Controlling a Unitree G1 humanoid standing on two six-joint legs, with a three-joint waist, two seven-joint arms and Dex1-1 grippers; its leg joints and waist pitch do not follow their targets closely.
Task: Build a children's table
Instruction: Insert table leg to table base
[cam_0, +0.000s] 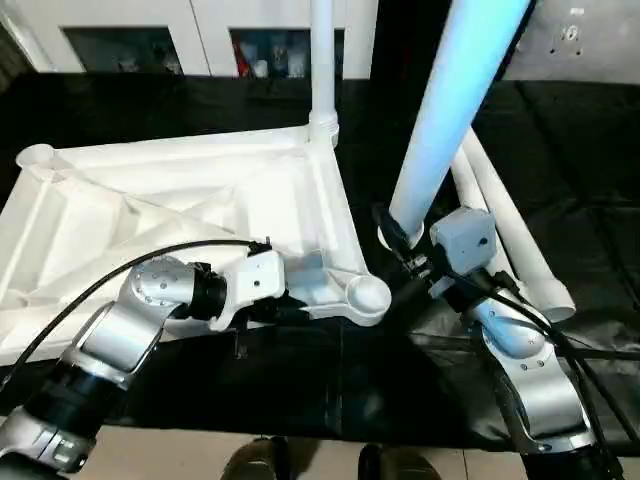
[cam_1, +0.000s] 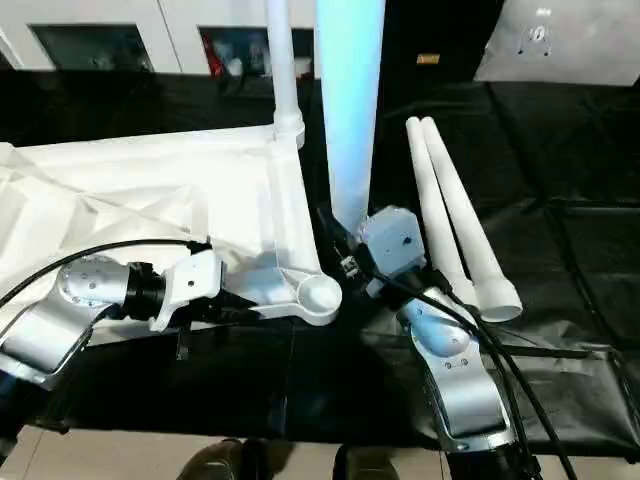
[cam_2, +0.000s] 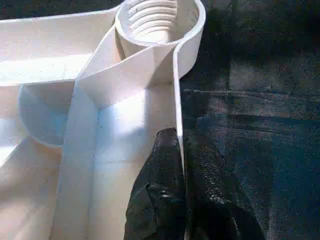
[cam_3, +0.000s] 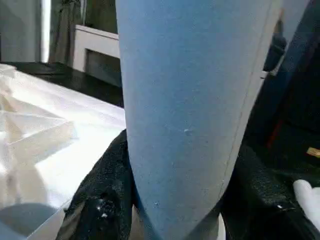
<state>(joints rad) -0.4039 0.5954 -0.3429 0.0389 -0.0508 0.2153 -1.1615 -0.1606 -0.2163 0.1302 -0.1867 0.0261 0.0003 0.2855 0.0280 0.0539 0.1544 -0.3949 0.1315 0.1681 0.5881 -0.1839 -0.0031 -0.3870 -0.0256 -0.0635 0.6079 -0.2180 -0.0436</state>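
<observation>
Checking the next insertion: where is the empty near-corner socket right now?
In the left eye view, the empty socket is the tabletop's near right corner, between the left gripper and the held leg.

From my seat, the white plastic rectangular tabletop lies ribbed side up on the black-covered work surface at ten o'clock. One white cylindrical leg stands in its far corner socket at twelve. Two loose white legs lie side by side at two o'clock.
</observation>
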